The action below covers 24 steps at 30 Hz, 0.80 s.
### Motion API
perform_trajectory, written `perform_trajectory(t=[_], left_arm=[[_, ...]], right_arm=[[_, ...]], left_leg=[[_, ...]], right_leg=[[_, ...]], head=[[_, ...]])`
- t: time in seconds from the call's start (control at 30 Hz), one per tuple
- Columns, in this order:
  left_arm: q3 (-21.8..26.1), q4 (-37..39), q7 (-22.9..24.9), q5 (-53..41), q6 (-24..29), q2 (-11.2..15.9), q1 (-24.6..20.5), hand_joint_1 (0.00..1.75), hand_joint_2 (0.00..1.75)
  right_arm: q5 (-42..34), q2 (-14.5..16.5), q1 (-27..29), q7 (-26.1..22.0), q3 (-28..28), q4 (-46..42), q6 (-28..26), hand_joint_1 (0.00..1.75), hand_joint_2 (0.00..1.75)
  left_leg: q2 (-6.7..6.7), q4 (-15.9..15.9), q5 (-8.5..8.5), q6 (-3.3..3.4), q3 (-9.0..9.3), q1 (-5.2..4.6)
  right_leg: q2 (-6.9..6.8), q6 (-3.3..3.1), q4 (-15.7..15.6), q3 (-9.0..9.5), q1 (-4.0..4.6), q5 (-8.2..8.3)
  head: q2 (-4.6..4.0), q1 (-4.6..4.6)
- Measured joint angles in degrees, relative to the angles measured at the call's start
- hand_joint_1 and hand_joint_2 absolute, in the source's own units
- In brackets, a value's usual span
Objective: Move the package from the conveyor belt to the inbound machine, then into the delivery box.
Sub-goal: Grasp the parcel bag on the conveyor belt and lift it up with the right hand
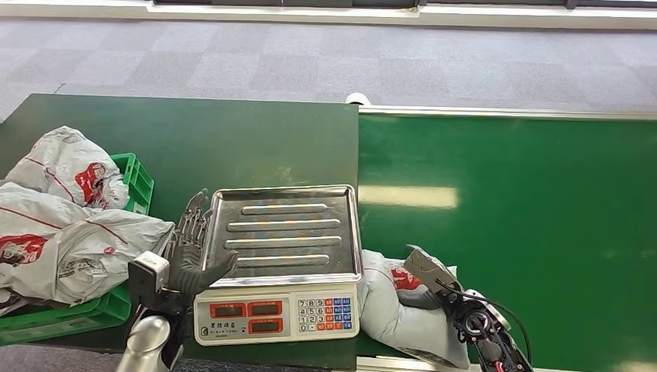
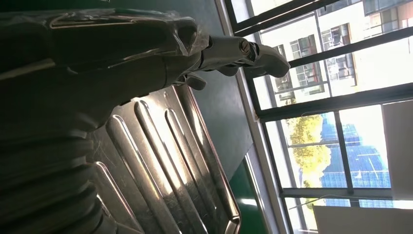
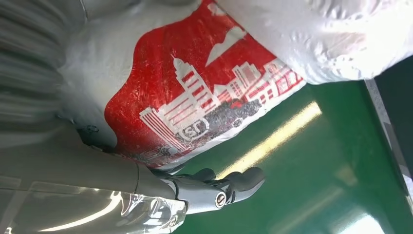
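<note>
Package [image 1: 395, 310] on conveyor belt [image 1: 527, 225], grasped by right hand [image 1: 424, 277], left hand [image 1: 194, 248] released.

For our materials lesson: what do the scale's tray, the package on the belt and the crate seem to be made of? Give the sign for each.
Scale tray: likely stainless steel, shiny; it mirrors light along pressed ribs.
Package, under the right hand: thin grey plastic film, probably a mailer bag; it wrinkles and carries red print.
Crate: moulded green plastic, judging by its slotted wall.

Left hand [image 1: 194, 252] raised with fingers spread apart; right hand [image 1: 424, 279] reaches forward, fingers curled.
</note>
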Motion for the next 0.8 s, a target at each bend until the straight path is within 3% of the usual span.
perform_trajectory(t=[0.03,0.1,0.5,0.8], left_arm=[[0.0,0.0,0.0,0.0,0.0,0.0,0.0,0.00,1.75],[-0.1,0.0,0.0,0.1,0.0,0.0,0.0,0.00,1.75],[-0.4,0.0,0.1,0.7,0.0,0.0,0.0,0.00,1.75],[-0.2,-0.4,0.0,0.7,0.0,0.0,0.8,0.00,1.75]], right_arm=[[0.1,0.0,0.0,0.0,0.2,0.0,-0.2,1.62,1.75],[0.3,0.0,0.0,-0.1,0.7,0.0,-0.7,1.74,1.75],[-2.0,-0.2,1.1,-2.3,1.3,-1.7,-1.9,1.75,1.75],[-2.9,0.2,2.7,-5.1,1.3,-4.2,-6.9,1.75,1.75]], left_leg=[[0.01,0.0,0.00,0.00,0.03,0.00],[0.01,0.0,-0.01,0.00,0.07,0.01],[0.01,0.0,-0.04,0.03,0.13,0.02],[-0.02,0.0,-0.02,0.03,-0.15,0.01]], right_leg=[[0.02,0.00,0.0,0.02,0.00,0.00],[0.02,-0.01,0.0,0.04,0.01,-0.01],[0.02,-0.01,0.0,0.14,0.01,-0.01],[-0.01,-0.01,0.0,0.01,0.01,-0.01]], head=[[0.00,0.00],[0.00,0.01],[0.00,0.00],[0.00,0.00]])
